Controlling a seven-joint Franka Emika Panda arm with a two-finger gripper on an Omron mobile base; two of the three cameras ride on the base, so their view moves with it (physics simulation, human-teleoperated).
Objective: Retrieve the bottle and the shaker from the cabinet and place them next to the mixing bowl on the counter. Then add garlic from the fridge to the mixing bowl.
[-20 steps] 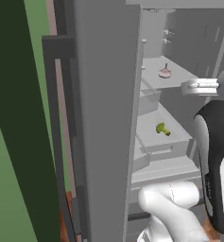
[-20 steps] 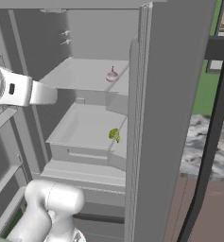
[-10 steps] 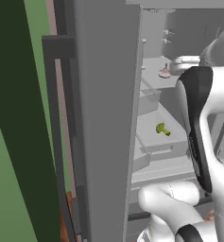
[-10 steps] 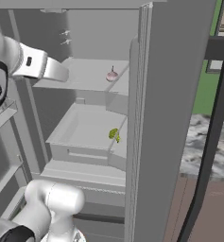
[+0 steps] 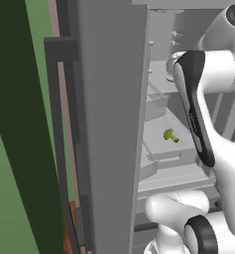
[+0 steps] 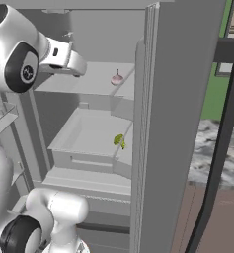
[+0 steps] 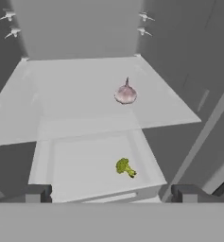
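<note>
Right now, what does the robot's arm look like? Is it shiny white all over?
Mostly white, not all over. The smooth, rounded white arm has dark rings at its joints, a long dark stripe with tiny lettering down one link, and a round dark cap on its elbow. Its gripper ends in two small, blocky dark grey fingertips.

I see a broccoli floret (image 7: pixel 124 167) lying in the drawer (image 7: pixel 80 189); the drawer sits below the shelf (image 7: pixel 61 101)
</note>
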